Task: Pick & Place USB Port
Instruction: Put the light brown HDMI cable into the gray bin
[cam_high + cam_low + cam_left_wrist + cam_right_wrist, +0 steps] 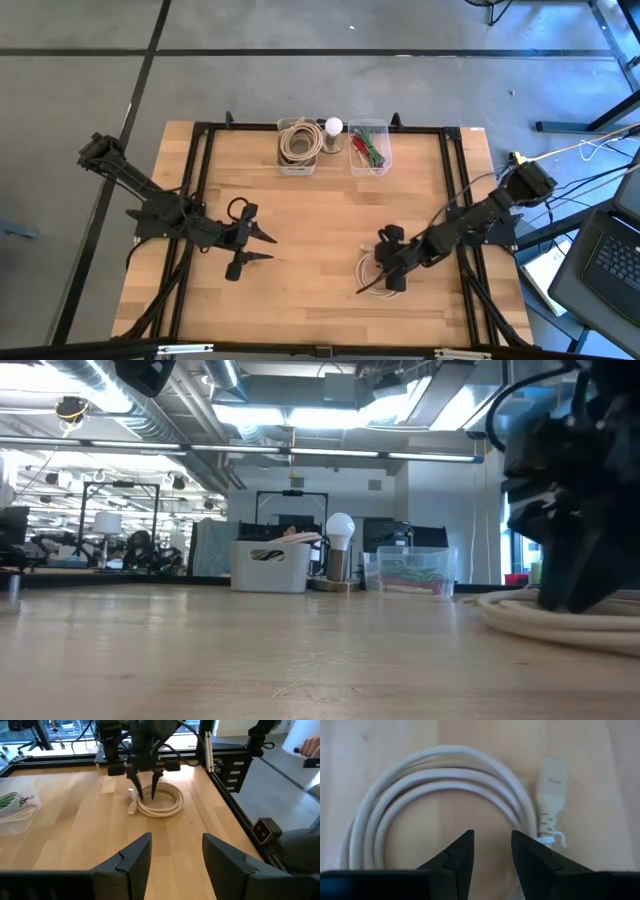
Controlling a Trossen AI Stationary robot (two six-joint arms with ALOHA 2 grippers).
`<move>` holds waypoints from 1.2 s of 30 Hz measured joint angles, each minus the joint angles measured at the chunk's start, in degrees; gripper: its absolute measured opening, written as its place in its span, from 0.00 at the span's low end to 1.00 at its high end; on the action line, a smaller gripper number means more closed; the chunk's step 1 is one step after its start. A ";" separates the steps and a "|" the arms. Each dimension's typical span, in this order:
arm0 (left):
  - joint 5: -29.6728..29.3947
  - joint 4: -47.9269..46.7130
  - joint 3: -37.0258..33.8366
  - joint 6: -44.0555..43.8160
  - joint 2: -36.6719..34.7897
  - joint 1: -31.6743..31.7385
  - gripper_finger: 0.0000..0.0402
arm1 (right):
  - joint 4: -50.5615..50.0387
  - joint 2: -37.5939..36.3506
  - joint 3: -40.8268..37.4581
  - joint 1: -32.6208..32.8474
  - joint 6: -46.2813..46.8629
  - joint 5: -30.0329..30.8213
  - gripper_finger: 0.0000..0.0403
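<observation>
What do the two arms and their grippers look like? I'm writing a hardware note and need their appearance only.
Both arms are dark, nearly black, built of slim jointed segments with blocky housings at the joints. The left gripper and the right gripper each end in two tapered, pointed black fingers with flat, angular faces. Black cables trail from the right arm's base. No markings are legible.

From my station the table [320,230] reads as pale wood planks, smooth with a soft sheen in the low view. The coiled USB cable [420,795] looks like off-white matt plastic sheathing, and its plug [552,795] is the same matt plastic, ribbed at the strain relief. I see the right gripper [492,850] fingers as dark matt plastic. One bin [369,150] is clear glossy plastic, the other bin [298,165] opaque white. The frame rails [452,180] look like black-painted metal.
</observation>
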 joint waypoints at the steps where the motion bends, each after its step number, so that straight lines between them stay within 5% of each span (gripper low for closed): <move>1: -0.06 -0.02 0.00 0.00 0.00 0.00 0.42 | -0.09 0.34 -0.02 -0.52 -1.32 -0.01 0.33; 10: -0.09 -0.06 0.00 0.00 0.00 0.00 0.42 | -4.97 -1.11 6.77 -2.47 -6.16 -2.23 0.33; 20: -0.45 -0.15 0.00 0.00 0.00 0.00 0.42 | -23.68 -0.61 12.11 -3.80 -10.80 4.79 0.34; 36: -0.32 -0.28 0.00 0.00 0.00 0.00 0.42 | -23.58 0.47 12.04 -5.76 -6.52 1.19 0.46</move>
